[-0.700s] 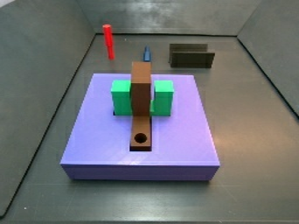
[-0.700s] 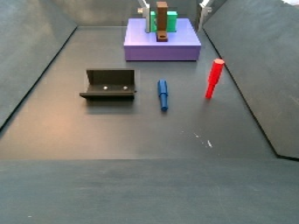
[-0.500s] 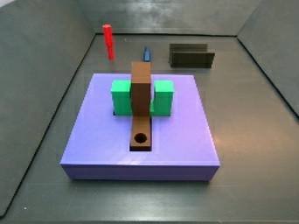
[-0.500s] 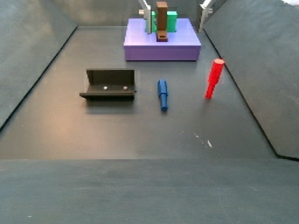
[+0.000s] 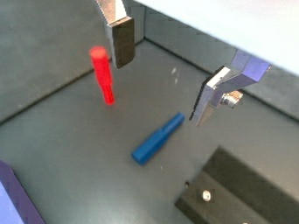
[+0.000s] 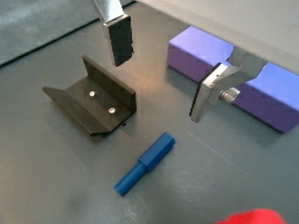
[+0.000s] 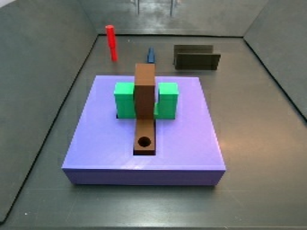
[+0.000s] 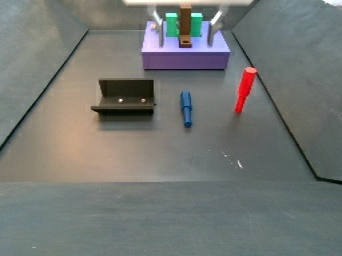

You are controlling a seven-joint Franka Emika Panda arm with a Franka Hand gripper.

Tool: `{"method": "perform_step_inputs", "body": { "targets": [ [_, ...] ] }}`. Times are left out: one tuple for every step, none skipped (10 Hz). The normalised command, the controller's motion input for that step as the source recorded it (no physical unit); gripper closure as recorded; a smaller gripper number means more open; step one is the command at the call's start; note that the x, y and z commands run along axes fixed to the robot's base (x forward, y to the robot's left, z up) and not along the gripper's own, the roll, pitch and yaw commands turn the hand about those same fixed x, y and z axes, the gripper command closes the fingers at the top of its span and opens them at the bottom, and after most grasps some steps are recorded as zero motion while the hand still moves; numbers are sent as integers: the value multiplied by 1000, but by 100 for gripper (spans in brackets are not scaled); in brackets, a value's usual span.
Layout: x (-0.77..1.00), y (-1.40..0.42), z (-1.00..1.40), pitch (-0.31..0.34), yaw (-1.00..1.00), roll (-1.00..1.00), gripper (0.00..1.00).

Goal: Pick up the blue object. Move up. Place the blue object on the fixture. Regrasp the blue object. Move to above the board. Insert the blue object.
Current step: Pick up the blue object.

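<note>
The blue object (image 8: 187, 108) lies flat on the dark floor between the fixture (image 8: 123, 97) and an upright red peg (image 8: 246, 90). It also shows in a side view (image 7: 151, 55) behind the board (image 7: 108, 144). My gripper (image 5: 162, 86) is open and empty, high above the floor. In both wrist views the blue object (image 5: 158, 138) (image 6: 145, 163) lies below and just beyond the fingertips, apart from them. The gripper shows only at the top edge of both side views (image 7: 156, 7) (image 8: 186, 18). The fixture (image 6: 91, 96) lies to one side of the blue object.
The board carries a green block (image 7: 146, 99) and a long brown bar (image 7: 145, 112) with a round hole. The red peg (image 7: 111, 42) stands near a wall. Grey walls enclose the floor on the sides. A corner of the board (image 6: 233, 74) shows in a wrist view.
The gripper has moved further into both side views at the top edge. The blue object, red peg, fixture and board have not moved.
</note>
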Motion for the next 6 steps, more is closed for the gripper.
{"method": "perform_step_inputs", "body": {
  "targets": [
    [143, 0, -603, 0, 89, 0, 0],
    [129, -80, -520, 0, 94, -14, 0],
    [0, -117, -389, 0, 0, -14, 0],
    [0, -11, -231, 0, 0, 0, 0],
    [-43, 0, -117, 0, 37, 0, 0],
    [-63, 0, -114, -19, 37, 0, 0]
  ]
}}
